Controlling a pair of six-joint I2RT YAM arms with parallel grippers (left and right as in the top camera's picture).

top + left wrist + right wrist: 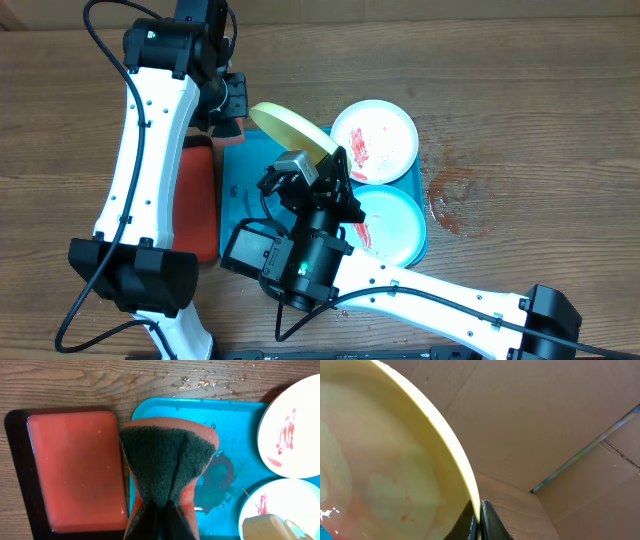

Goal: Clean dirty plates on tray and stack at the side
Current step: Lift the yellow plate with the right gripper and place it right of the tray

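Observation:
My right gripper (335,158) is shut on the rim of the yellow-green plate (290,128) and holds it tilted on edge above the turquoise tray (240,190). In the right wrist view the plate (390,460) fills the left side, wet with faint red specks, its rim between the fingers (480,515). My left gripper (232,100) is shut on an orange sponge with a dark scrub face (167,460), above the tray's far left corner (240,415). The white plate (375,140) and the pale aqua plate (392,225), both smeared red, lie on the tray's right side.
A smaller red tray with a dark rim (195,200) lies left of the turquoise tray and also shows in the left wrist view (75,470). Water drops and a wet stain (450,195) mark the wooden table to the right. A dark puddle (217,480) sits on the turquoise tray.

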